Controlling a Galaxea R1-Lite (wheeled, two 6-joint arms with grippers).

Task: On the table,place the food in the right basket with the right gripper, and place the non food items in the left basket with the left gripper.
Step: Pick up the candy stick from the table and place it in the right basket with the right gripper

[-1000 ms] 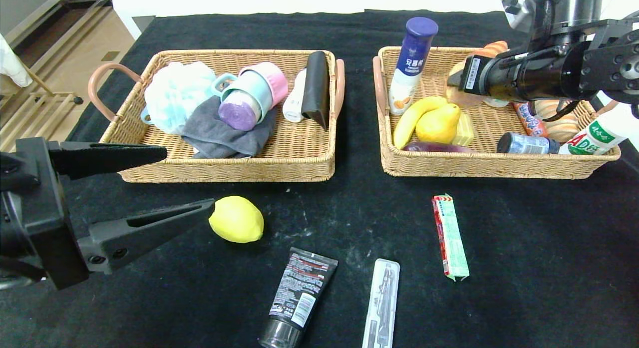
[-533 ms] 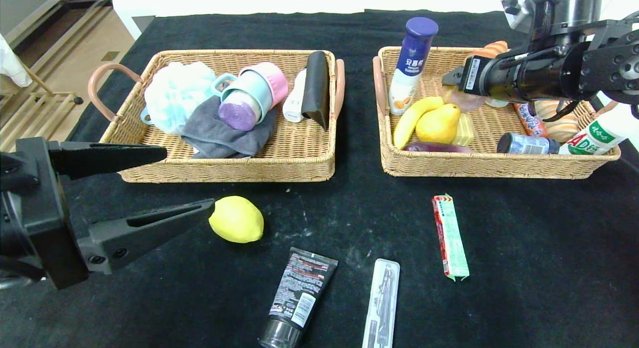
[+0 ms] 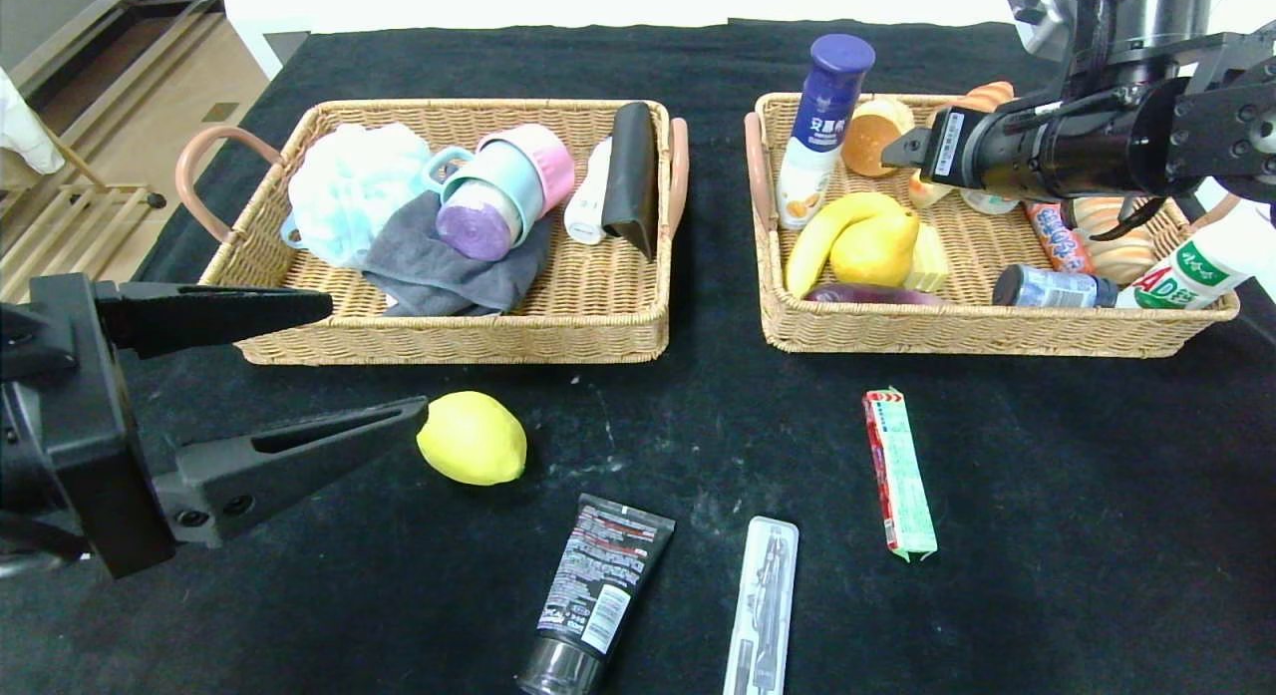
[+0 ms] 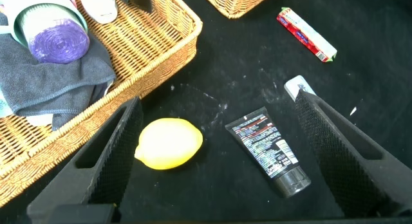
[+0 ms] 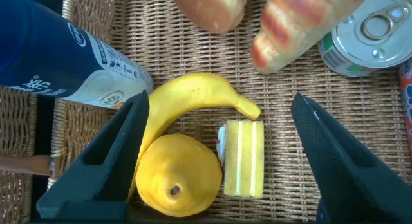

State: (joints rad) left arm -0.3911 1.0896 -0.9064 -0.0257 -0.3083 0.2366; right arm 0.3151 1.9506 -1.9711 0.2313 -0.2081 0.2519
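Black cloth covers the table [image 3: 1077, 496], and two wicker baskets stand side by side toward its far edge. The right gripper [image 3: 902, 155] hangs over the far part of the right basket [image 3: 957, 331], with its fingers spread wide and nothing between them; in its wrist view the two fingers stand apart above a banana [image 5: 193, 98], a yellow pear [image 5: 177, 176] and a pale yellow block. The burger bun [image 3: 875, 135] lies in the far part of this basket, just beside the white bottle with the blue cap [image 3: 822, 127], which stands upright in the far corner nearest the other basket. The arm hides part of what lies behind it, so a striped bread roll [image 3: 1112, 231] and a red sausage pack show only in part.

The left gripper [image 3: 369, 361] is at the near left of the table, wide open and empty. One finger lies in front of the near rim of the left basket [image 3: 449, 341]; the tip of the other is just beside the lemon [image 3: 472, 438]. Whether it touches the lemon cannot be told.

On the cloth near the front edge lie the black tube [image 3: 593, 595] and the clear case of drawing tools [image 3: 763, 605]; both are cut off by the lower border of the head view. The long green-and-red snack pack [image 3: 899, 473] lies apart from them, in front of the right basket.
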